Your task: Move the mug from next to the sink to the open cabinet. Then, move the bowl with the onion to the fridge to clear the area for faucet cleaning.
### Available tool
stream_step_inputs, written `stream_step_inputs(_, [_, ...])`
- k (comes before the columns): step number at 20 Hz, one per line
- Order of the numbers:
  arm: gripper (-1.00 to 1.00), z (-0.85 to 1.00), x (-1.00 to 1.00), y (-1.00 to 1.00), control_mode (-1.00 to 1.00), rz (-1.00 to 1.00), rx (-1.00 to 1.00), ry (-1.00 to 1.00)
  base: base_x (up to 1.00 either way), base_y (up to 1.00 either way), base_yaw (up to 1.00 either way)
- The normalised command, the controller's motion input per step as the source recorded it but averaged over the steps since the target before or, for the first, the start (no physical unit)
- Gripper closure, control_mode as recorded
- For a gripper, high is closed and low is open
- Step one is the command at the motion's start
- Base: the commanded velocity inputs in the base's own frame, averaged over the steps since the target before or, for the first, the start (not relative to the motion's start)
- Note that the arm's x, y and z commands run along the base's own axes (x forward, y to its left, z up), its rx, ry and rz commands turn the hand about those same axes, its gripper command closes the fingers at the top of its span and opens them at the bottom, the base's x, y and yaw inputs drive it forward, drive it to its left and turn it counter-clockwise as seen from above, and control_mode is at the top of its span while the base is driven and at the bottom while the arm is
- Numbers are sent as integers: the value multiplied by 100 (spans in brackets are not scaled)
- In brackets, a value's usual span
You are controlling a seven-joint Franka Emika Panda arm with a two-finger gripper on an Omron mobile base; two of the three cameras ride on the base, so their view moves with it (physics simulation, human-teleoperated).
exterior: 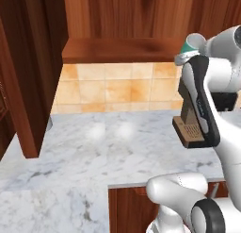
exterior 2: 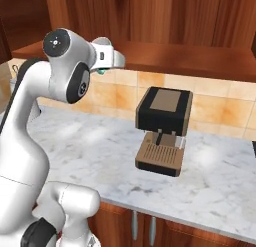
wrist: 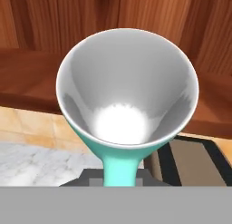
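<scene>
White-veined marble countertop point(exterior: 84, 152) runs below a band of tan wall tiles point(exterior: 117, 88), and above the tiles sits the open cabinet point(exterior: 122, 48) of dark reddish-brown wood, its plain shelf board jutting forward and its panelled back rising behind. One cabinet door point(exterior: 28, 71) hangs open at the left of that shelf in the left base view. A coffee machine point(exterior 2: 162, 128), black on top with a brown drip tray, stands on the counter below the shelf board and against the tiles. The white arm reaches up to the level of the shelf edge, and the gripper point(wrist: 120, 175) is pinched on the mug point(wrist: 127, 89), whose teal outer wall narrows between the fingertips while its glossy grey-white interior faces the hand camera. From the left base view a sliver of the teal mug shows at the arm's end, just in front of the shelf board's front edge and above the coffee machine. Whether the mug touches the shelf cannot be told; it appears held in the air before it.
</scene>
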Motion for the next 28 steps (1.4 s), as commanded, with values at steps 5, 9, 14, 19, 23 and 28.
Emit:
stream_step_inputs(5, [100, 8, 45, -3, -100, 0, 0, 3, 0, 0, 0])
stream_step_inputs(9, [100, 0, 79, -1, -100, 0, 0, 1, 0, 0, 0])
stream_step_inputs(14, [100, -20, 98, 0, -100, 0, 0, 0, 0, 0, 0])
stream_step_inputs(19, [100, -18, 100, 0, -100, 0, 0, 1, 0, 0, 0])
stream_step_inputs(23, [100, 0, 91, 0, -100, 0, 0, 16, 0, 0, 0])
stream_step_inputs(28, [100, 6, 21, 0, -100, 0, 0, 29, 0, 0, 0])
